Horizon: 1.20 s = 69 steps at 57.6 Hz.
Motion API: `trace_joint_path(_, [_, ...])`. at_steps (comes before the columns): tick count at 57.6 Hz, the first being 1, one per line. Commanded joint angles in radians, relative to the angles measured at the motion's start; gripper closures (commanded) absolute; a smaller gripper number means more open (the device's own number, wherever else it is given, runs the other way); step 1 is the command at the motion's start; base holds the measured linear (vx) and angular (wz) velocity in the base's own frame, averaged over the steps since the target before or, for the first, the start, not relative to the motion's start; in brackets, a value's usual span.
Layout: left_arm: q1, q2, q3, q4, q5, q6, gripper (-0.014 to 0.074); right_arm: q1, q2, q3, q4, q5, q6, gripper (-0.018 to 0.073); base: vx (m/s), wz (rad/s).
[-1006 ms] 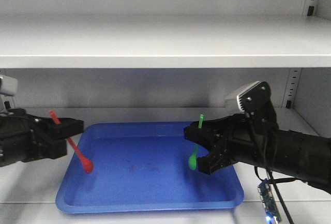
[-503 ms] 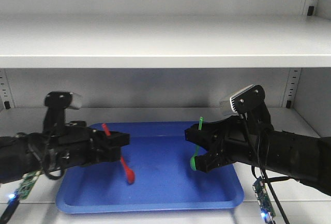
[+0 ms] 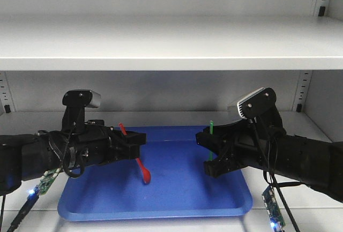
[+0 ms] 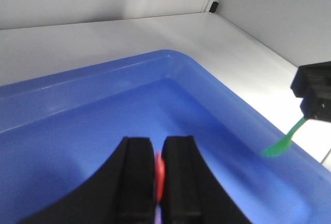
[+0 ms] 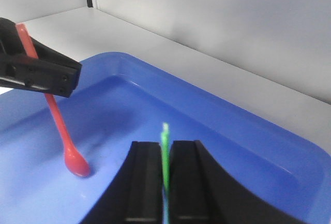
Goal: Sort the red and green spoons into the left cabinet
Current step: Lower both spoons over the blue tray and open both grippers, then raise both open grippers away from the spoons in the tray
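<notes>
Red spoon (image 3: 134,154) pinched in your left end effector (image 3: 135,145), green spoon (image 3: 210,135) in your right end effector (image 3: 209,151), both over the blue tray (image 3: 161,202); release next.

Left arm: extends inward from the left edge, wrist roughly level.
Left gripper (image 3: 140,141): jaws clamped on the red spoon (image 3: 136,156), bowl hanging below the fingertips.
Right arm: extends inward from the right edge.
Right gripper (image 3: 206,150): jaws clamped on the green spoon (image 3: 210,131), handle projecting above the fingers.
</notes>
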<state>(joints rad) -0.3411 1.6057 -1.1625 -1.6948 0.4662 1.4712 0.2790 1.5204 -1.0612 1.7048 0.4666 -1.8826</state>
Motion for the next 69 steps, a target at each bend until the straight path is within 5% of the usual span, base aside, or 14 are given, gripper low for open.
trace_joint_path(1, [-0.008,-0.04,-0.038,-0.064,0.016,-0.009,0.0242,-0.002,-0.034,-0.037,0.075,0.034,-0.012,0.0204,0.0,0.0])
trace_joint_path(15, [-0.004,-0.041,-0.038,-0.014,-0.156,0.001,0.0004,-0.002,-0.034,-0.037,0.075,0.003,-0.012,-0.0087,0.0,0.0])
trace_joint_path(34, [-0.004,-0.088,-0.038,0.265,-0.191,0.044,0.0038,-0.002,-0.034,-0.037,0.075,0.013,-0.012,-0.0048,0.0,0.0])
trace_joint_path(52, [-0.004,-0.155,-0.038,0.337,-0.099,-0.032,0.0159,-0.002,-0.054,-0.028,0.053,0.022,0.015,0.0132,0.0,0.0])
trace_joint_path(66, [-0.004,-0.161,-0.032,0.628,0.033,-0.331,0.054,-0.002,-0.09,-0.028,-0.214,0.026,0.299,0.0543,0.0,0.0])
trace_joint_path(69, [-0.004,-0.163,-0.032,0.682,0.058,-0.383,0.0606,-0.002,-0.097,-0.028,-0.294,0.038,0.364,0.0573,0.0,0.0])
